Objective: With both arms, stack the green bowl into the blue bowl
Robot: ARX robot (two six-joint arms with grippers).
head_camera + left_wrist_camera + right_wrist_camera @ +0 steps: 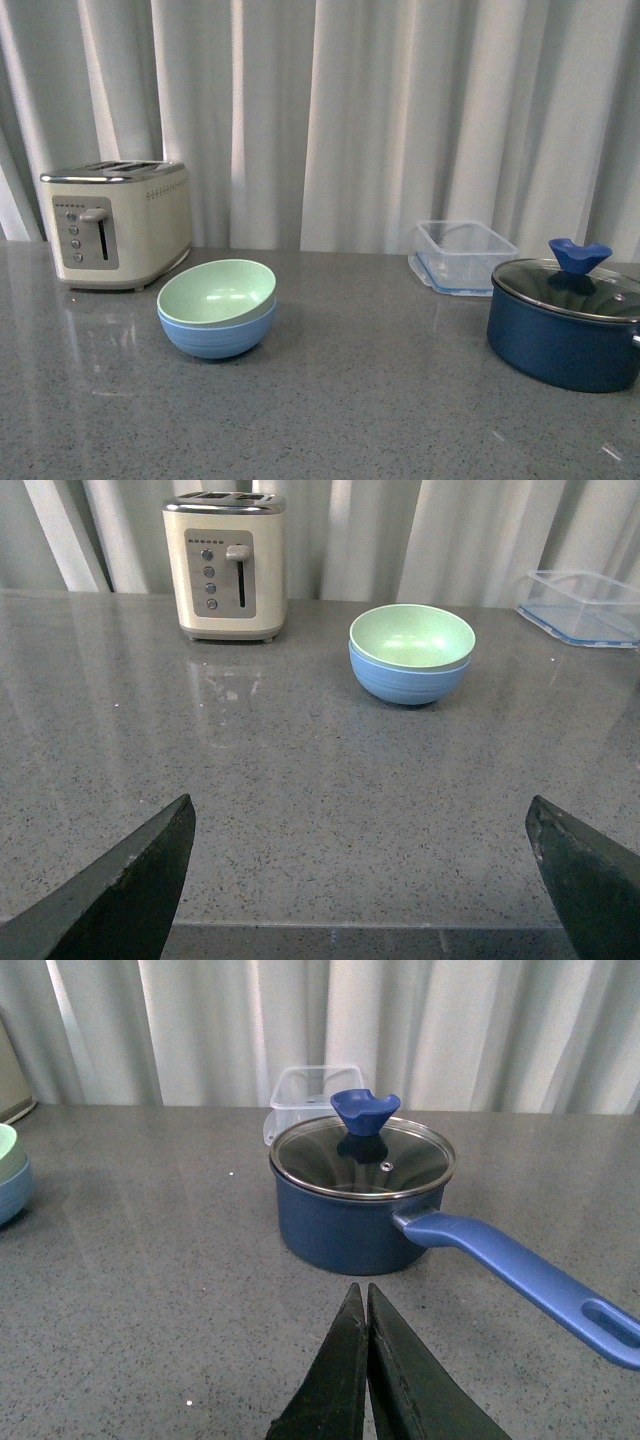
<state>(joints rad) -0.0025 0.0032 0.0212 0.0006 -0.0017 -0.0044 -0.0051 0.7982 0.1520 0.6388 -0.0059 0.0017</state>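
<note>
- Front view: we see the green bowl (pixel 217 292) nested inside the blue bowl (pixel 215 334), left of centre on the grey counter (pixel 360 400). The green rim sits slightly tilted, higher toward the right.
- A cream toaster (pixel 115 224) stands just behind and left of the bowls, at mid-left of the frame, close but apart from them.
- A clear plastic tub (pixel 464 254) sits at right of centre near the curtain (pixel 400 110); a navy pot (pixel 563 333) with glass lid and blue knob (pixel 579 254) stands at the right edge, in front of the tub.
- Neither arm shows in the front view.
- Left wrist view: the left gripper (pixel 365 880) is spread wide, its two black fingers (pixel 130 890) at the lower corners of the frame with bare counter between. We hold nothing here. The stacked bowls lie upper right of centre, well apart from the fingers; the toaster is upper left.
- Right wrist view: the right gripper (pixel 366 1305) is closed, fingers pressed together at bottom centre, nothing between them. The pot sits mid-frame just beyond the tips, its handle (pixel 520 1275) running to the lower right. The bowls peek in at the left edge.
</note>
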